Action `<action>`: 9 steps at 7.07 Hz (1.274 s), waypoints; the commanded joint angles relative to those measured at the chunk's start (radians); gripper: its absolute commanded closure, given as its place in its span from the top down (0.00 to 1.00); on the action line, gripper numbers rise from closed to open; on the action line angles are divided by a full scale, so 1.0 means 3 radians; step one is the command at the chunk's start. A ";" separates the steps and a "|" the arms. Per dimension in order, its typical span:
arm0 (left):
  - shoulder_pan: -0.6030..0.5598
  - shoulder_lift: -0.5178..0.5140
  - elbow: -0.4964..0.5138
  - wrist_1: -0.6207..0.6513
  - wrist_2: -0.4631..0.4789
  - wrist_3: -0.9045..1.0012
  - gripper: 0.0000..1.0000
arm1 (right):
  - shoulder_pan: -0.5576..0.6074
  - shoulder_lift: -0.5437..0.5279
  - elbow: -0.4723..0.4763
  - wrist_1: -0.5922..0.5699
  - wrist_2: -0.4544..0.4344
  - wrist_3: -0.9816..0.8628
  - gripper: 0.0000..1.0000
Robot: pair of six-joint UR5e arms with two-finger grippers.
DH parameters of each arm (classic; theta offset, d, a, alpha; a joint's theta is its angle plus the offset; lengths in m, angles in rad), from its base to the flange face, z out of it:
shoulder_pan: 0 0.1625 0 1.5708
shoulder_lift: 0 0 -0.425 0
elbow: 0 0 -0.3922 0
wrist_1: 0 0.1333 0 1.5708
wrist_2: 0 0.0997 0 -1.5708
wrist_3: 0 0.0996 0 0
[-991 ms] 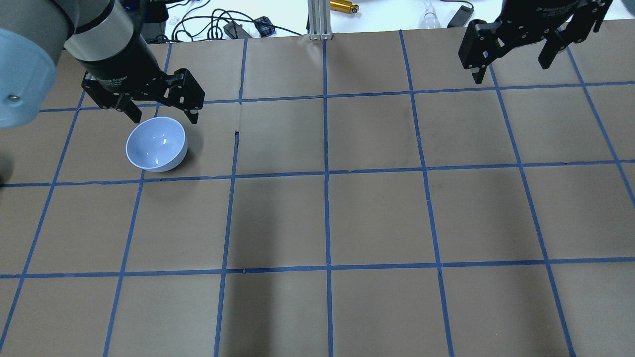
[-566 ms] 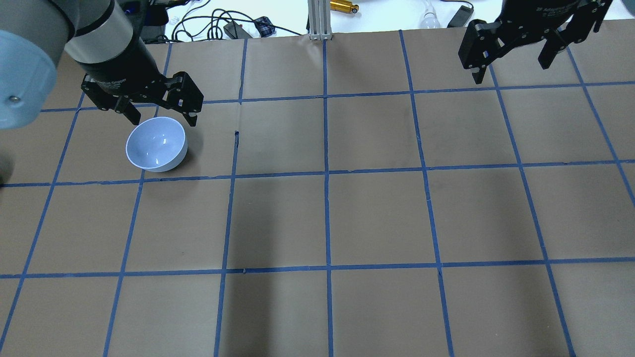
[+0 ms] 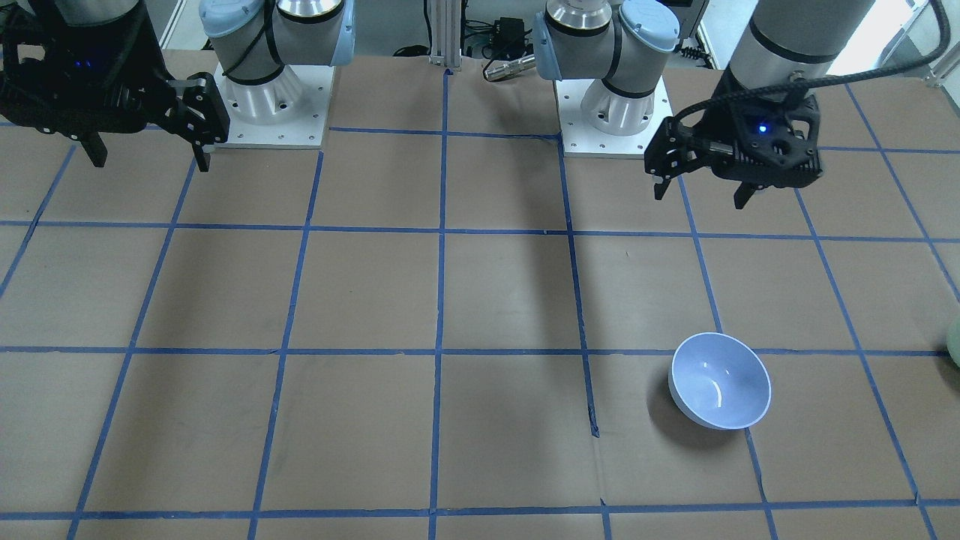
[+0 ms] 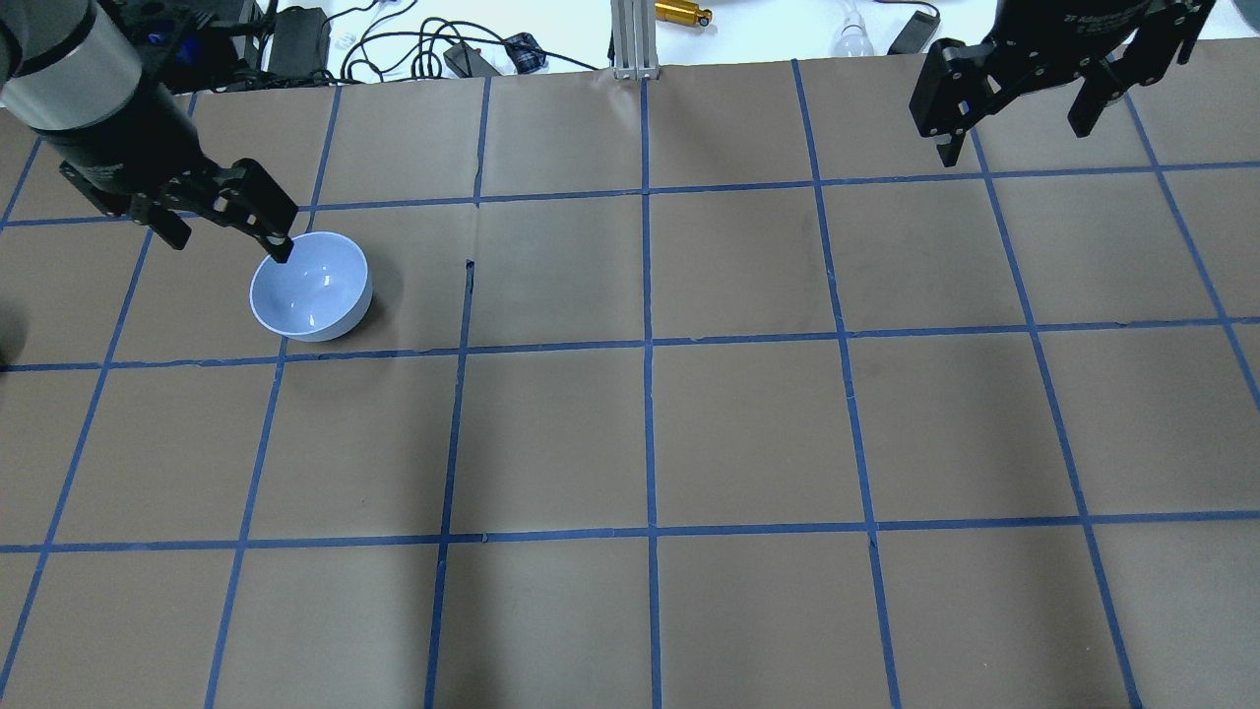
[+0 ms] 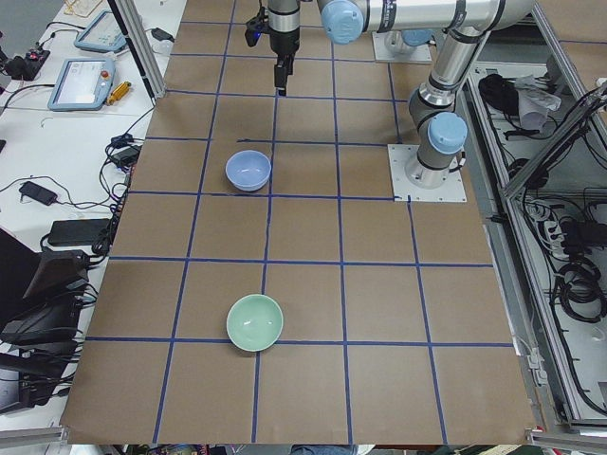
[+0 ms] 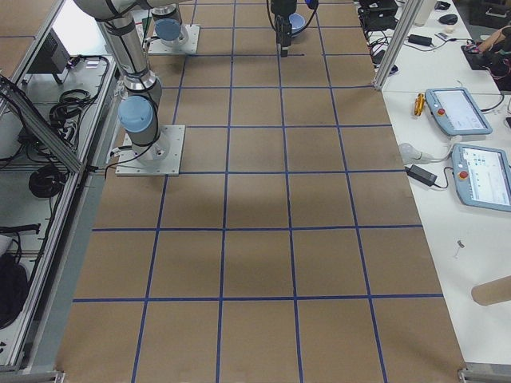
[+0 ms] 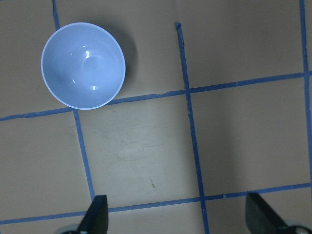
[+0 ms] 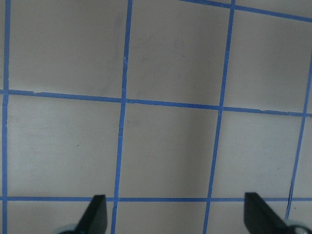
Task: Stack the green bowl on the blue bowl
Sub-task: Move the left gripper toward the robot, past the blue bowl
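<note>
Over the table [image 4: 748, 433], the overhead view shows the left gripper [image 4: 233, 248] hanging with its fingers spread wide and nothing between them. One fingertip overlaps the far-left rim of the blue bowl [image 4: 310, 288] in the picture, though whether it touches cannot be told from here. The right gripper [image 4: 1014, 143] hovers at the far right corner, equally wide and empty.

From the front-facing camera, the left gripper is clearly up off the table and apart from the blue bowl. That bowl sits upright and empty across a line of the blue tape [image 3: 439, 352] grid.

The left-end camera shows the green bowl [image 5: 254, 321] upright on the paper, well apart from the blue bowl and nearer that end of the table.

The left wrist camera looks down on the blue bowl, beyond its two parted fingers. The right wrist camera shows taped paper between its own parted fingers.
</note>
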 commanded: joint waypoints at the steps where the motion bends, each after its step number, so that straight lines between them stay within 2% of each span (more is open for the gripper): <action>1: 0.0606 -0.0031 -0.0050 0.0001 -0.0029 0.0973 1.00 | 0.0000 0.0000 0.0000 0.0000 0.0000 0.0000 1.00; 5: 0.1563 -0.0215 -0.0086 0.0058 -0.0034 0.2696 1.00 | 0.0000 0.0000 0.0000 0.0000 0.0000 0.0000 1.00; 7: 0.2085 -0.0490 -0.0061 0.0515 -0.0019 0.3933 1.00 | 0.0000 0.0000 0.0000 0.0000 0.0000 0.0000 1.00; 9: 0.2367 -0.0873 -0.0035 0.0879 -0.0034 0.4626 1.00 | 0.0000 0.0000 0.0000 0.0000 0.0000 0.0000 1.00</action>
